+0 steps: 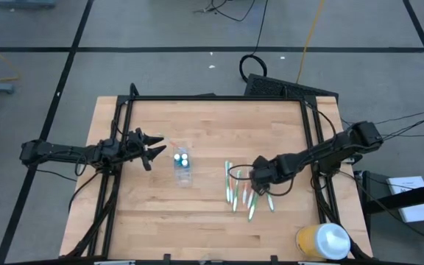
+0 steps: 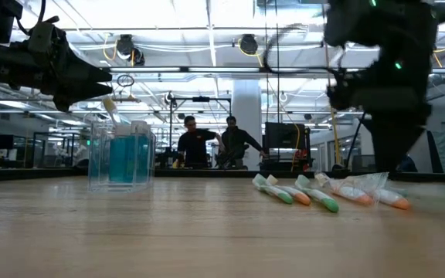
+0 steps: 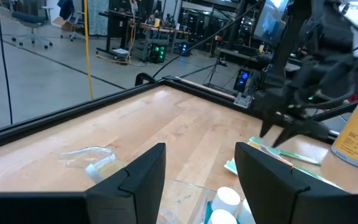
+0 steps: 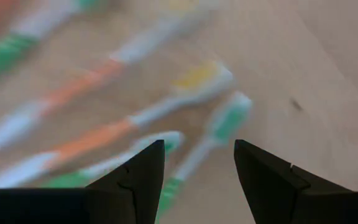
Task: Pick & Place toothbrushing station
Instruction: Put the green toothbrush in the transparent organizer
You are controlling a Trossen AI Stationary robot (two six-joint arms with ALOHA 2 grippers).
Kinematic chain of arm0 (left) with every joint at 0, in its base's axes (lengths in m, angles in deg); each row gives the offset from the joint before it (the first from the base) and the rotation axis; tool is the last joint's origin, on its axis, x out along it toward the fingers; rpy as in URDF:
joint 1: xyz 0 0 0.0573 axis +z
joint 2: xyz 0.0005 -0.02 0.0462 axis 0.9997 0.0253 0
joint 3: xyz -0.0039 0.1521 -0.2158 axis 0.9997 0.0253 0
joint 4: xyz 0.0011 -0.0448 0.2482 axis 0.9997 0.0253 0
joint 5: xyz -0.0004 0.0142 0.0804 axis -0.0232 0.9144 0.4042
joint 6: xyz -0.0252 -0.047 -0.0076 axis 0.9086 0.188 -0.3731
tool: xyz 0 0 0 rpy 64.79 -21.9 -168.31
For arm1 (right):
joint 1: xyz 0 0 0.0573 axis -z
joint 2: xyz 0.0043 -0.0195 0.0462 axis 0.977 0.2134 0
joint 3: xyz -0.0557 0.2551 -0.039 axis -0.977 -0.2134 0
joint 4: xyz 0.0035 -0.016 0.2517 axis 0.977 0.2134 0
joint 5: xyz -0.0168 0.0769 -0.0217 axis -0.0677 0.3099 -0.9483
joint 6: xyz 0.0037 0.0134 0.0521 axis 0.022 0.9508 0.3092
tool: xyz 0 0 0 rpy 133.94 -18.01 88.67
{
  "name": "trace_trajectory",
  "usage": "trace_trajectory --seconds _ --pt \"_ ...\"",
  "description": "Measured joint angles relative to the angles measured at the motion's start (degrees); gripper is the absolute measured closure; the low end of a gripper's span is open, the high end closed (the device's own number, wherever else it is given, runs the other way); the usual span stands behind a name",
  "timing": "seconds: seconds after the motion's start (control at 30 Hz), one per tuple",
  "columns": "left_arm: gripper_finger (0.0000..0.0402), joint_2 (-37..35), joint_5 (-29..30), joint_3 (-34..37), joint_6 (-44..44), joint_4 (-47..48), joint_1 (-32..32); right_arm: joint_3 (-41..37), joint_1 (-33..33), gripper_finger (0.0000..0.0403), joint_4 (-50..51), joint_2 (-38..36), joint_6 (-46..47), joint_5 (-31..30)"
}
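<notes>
- Now the right gripper (image 1: 258, 175), open over the toothbrushes (image 1: 240, 193), should straddle one handle squarely before closing.
- Left gripper (image 1: 155, 149) waits open beside the cup (image 1: 182, 168).

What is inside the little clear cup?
The clear cup holds three blue tubes with white caps and nothing else that shows. The cup's bottom, under them, shows through the side.
</notes>
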State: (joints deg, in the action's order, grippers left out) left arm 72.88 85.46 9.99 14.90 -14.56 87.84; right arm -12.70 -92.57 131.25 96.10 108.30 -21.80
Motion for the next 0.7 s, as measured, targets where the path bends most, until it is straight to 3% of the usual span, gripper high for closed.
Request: trace_trajectory --seconds 0.27,0.7 --pt "0.0201 0.0 0.0 0.0 0.01 0.0 -0.01 -6.56 2.11 0.0217 -5.94 -0.2 2.83 0.1" --pt "0.0201 0.0 0.0 0.0 0.03 0.02 -0.01 -7.14 4.06 0.0228 -8.76 -0.03 1.13 -1.72"
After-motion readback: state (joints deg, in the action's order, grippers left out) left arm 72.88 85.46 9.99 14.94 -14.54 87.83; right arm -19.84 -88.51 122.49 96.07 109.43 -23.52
